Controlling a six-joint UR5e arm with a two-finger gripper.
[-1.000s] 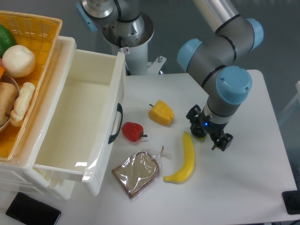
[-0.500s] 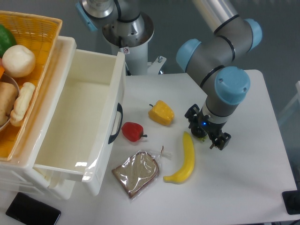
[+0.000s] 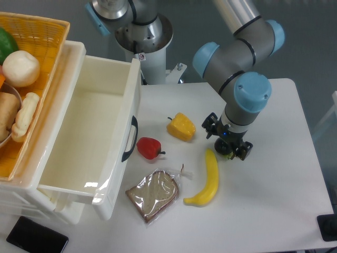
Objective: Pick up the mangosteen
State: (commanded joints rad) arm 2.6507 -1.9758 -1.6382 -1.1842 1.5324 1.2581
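Dark mangosteen (image 3: 225,152) sits on table, mostly visible.

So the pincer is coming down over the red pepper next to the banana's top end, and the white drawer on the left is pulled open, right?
Not quite. In the camera view the pincer is over the mangosteen, a small dark ball by the banana's top end. The red pepper lies apart, near the drawer, which is indeed open.

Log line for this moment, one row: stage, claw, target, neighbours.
stage: at target | claw: over mangosteen, grip state unclear | mangosteen: mostly visible, on table | neighbours: banana just below, yellow pepper left
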